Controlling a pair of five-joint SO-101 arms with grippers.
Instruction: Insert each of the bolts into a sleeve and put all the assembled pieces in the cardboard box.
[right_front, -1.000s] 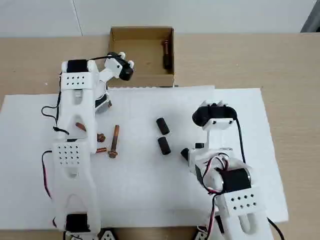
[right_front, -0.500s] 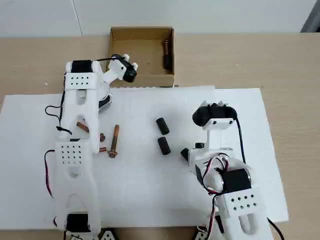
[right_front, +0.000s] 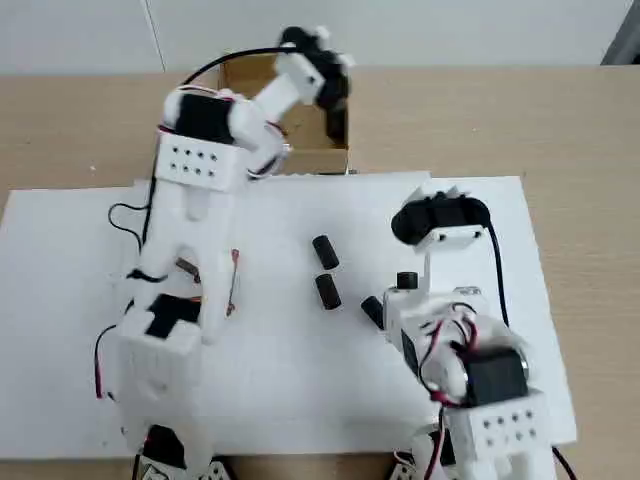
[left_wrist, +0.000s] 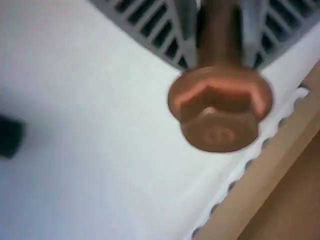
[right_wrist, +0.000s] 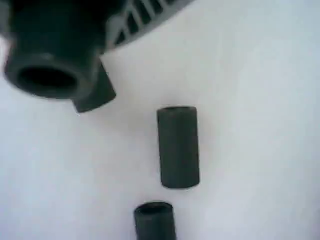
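My left gripper (left_wrist: 220, 35) is shut on a copper bolt (left_wrist: 220, 107), hex head towards the camera, held above the far scalloped edge of the white foam sheet (left_wrist: 75, 125). In the high view the left arm (right_front: 205, 150) stands raised by the cardboard box (right_front: 315, 160). My right gripper (right_front: 400, 296) is shut on a black sleeve (right_wrist: 50, 65), held upright (right_front: 407, 281) over the foam. Two loose black sleeves (right_front: 324, 251) (right_front: 328, 291) lie in the middle of the sheet. An assembled piece (right_front: 336, 122) lies in the box, partly hidden.
More copper bolts (right_front: 232, 285) lie on the foam (right_front: 300, 400) under the left arm, mostly hidden by it. Bare wooden table (right_front: 560, 130) surrounds the sheet. The right arm's base (right_front: 490, 400) fills the near right corner.
The left arm has risen from the foam and swung towards the box with the bolt in its gripper. The right arm has shifted slightly, still holding its sleeve.
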